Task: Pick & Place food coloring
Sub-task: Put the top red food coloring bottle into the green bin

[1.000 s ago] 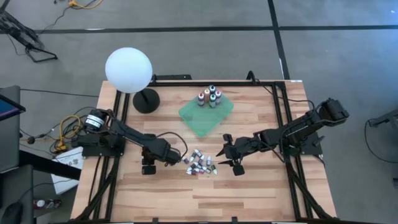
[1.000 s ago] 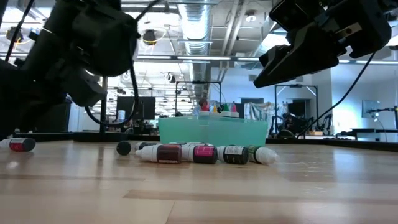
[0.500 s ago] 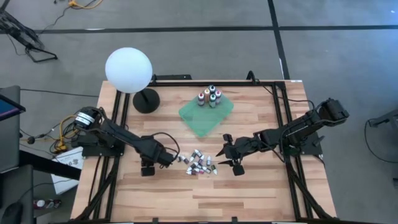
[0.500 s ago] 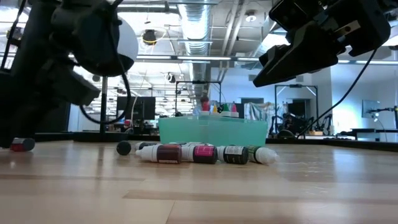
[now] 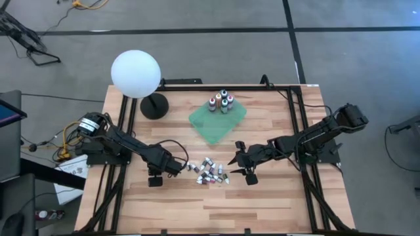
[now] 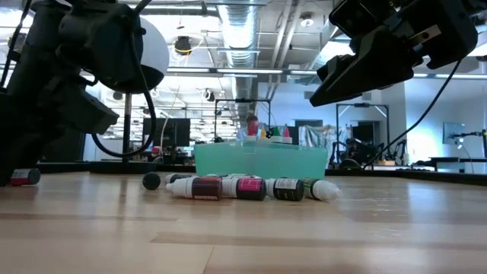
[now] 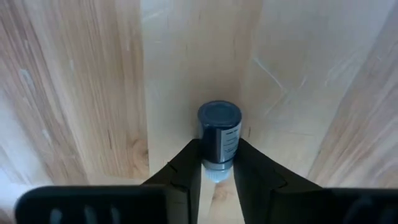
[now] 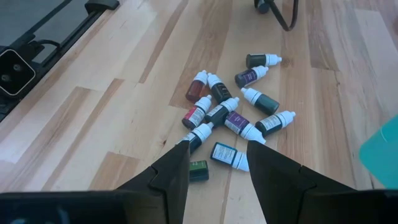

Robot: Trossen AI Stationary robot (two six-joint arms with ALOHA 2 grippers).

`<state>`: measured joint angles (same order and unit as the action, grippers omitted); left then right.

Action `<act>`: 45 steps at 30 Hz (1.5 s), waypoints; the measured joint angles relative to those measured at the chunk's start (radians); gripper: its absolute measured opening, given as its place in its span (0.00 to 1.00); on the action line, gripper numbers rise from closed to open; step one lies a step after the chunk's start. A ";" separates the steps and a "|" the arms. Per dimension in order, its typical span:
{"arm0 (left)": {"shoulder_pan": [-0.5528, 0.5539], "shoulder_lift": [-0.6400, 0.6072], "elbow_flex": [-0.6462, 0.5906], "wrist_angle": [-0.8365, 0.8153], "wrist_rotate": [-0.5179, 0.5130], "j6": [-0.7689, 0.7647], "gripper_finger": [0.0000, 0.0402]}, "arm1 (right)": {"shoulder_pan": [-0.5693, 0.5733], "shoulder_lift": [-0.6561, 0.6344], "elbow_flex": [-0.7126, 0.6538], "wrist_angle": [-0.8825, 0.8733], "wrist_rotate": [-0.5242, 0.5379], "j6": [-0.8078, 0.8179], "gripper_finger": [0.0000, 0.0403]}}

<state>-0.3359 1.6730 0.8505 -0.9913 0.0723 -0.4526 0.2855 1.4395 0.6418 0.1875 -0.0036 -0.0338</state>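
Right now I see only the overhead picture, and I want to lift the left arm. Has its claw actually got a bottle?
Observer: Yes. The left wrist view shows the left claw with a finger pressed against each side of a dark bottle.
Operator: Is anything else caught between them?
Observer: No. Around that bottle there is only bare table.
Operator: And is the right claw carrying anything?
Observer: No. In its own wrist view the right claw is open and empty, looking down at the pile of bottles.
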 joint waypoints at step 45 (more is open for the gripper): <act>0.217 0.184 0.231 1.064 -0.178 0.625 0.18 | 0.002 -0.190 0.000 -0.468 0.167 0.219 0.38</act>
<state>-0.1193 1.8567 1.0819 0.0732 -0.1058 0.1726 0.2874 1.2495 0.6422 -0.2802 0.1639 0.1849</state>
